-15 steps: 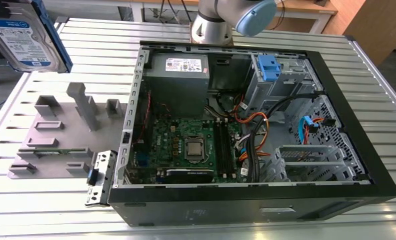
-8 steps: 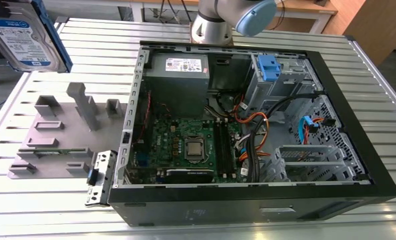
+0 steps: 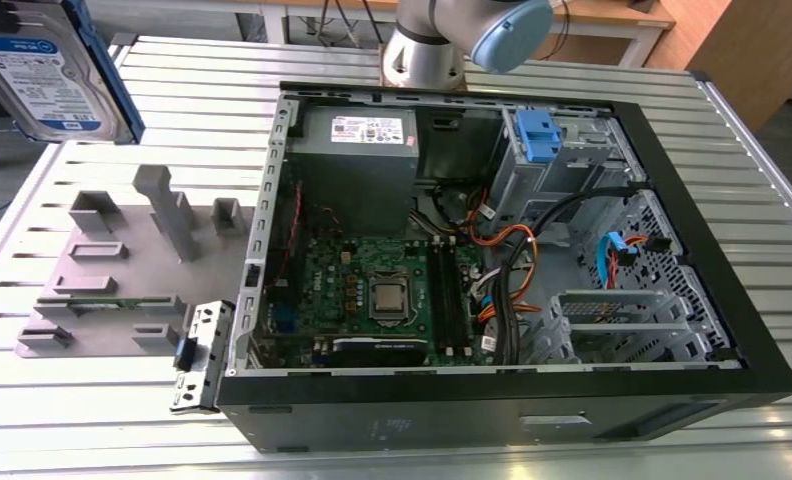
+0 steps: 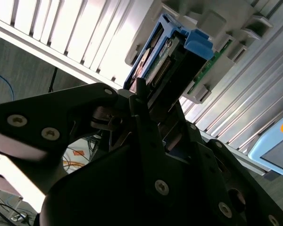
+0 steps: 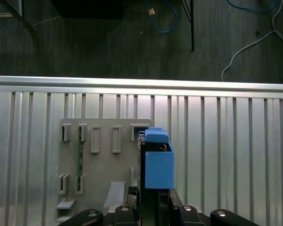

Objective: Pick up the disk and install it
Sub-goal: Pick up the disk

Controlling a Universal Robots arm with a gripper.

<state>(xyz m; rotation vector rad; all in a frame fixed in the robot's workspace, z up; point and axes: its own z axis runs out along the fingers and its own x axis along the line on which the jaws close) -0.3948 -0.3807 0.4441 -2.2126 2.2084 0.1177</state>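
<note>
1. While the gripper (image 5: 152, 200) hung over the slatted table (image 5: 236, 155), its jaws were clenched on the disk (image 5: 158, 165).
2. Disk sat between the jaws, edge-on in both wrist views. Most of its length stuck out past the fingertips.
3. Second wrist view: gripper (image 4: 158, 101) with a black finger (image 4: 144, 117) running up alongside the disk (image 4: 165, 61). A blue rail ran along the disk's side, and a blue tab (image 4: 195, 42) sat at the end farthest from the jaws.
4. Exterior view: disk (image 3: 43, 70) was up in the air with its label face to the camera and a blue rail along its edge, clear of the table (image 3: 716, 120).
5. Grey fixture plate (image 5: 104, 169) lay flat on the table beyond the disk's free end, apart from the jaws and from the disk. The same plate (image 3: 116, 260) showed in the exterior view with its upright holders.
6. Open computer case (image 3: 503, 260) lay on the table at the exterior view's right of the plate, well apart from the jaws.
7. Inside the case, the grey power supply (image 3: 356, 150) sat beside a drive cage with a blue latch (image 3: 536, 135).
8. Arm (image 3: 450, 40) rose beyond the case's far side.
</note>
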